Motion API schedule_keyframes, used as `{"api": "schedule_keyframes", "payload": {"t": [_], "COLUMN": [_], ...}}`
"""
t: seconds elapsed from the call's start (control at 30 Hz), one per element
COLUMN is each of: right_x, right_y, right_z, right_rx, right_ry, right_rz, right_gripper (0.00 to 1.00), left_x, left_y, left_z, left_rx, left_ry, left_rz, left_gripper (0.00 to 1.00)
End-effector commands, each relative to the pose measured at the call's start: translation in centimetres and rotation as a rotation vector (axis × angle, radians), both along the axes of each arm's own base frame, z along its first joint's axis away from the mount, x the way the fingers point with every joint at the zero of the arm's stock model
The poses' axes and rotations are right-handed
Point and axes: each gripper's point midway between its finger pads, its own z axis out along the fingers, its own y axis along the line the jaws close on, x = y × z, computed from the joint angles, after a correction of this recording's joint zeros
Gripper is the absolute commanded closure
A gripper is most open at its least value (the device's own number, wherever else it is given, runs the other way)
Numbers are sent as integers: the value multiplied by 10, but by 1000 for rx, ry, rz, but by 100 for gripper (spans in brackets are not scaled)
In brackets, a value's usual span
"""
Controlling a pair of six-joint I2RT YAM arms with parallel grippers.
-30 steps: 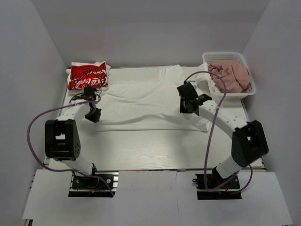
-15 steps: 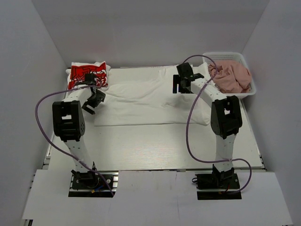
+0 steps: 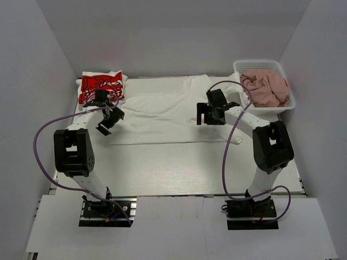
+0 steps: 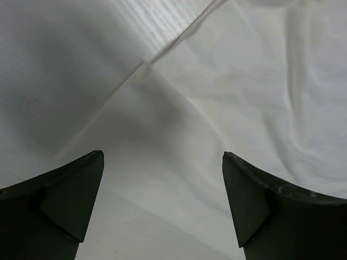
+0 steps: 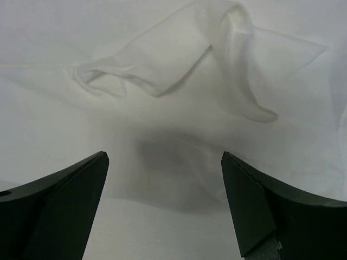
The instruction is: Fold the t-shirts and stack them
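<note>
Our left claw (image 4: 162, 162) and right claw (image 5: 162, 162) both gape wide, holding nothing, close above the white t-shirt (image 3: 162, 116) spread beneath them. Pinching only one layer of the curled flap (image 5: 179, 59) ahead of the right claw could, we judge, drag the fold apart. We count three shirts: this one, a red-print t-shirt (image 3: 100, 86) beyond the left claw, and a pink t-shirt (image 3: 265, 89) in one mesh basket (image 3: 257, 63) beyond the right.
</note>
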Motion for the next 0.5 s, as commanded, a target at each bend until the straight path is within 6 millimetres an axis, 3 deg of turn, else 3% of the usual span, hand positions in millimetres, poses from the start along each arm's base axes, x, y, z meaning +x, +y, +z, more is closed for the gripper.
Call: {"api": "schedule_keyframes", "payload": {"t": [0.0,0.03,0.17,0.3,0.47], "right_x": [17,18,47,86,103], "right_y": [23,25,43,53,58], "right_z": [3,-13,-19,-9,-26], "right_rx": [87,82,133,152,131], "right_ry": [-34,-2,-68,-176,-173], "right_rz": [23,13,-2,-16,-18], "right_gripper": [10,10,10,10,10], "left_x": [-8,-9,-16,-23,-37], "left_y": [-12,-12,-12,-10,-8], "left_z": [-15,-19,-37,-57,-75], "left_rx": [-36,-36,-34,-24,-17], "left_ry": [29,40,72,129,197], "left_rz": [-63,-63,-71,-74,-69], "left_gripper": [0,0,0,0,0]}}
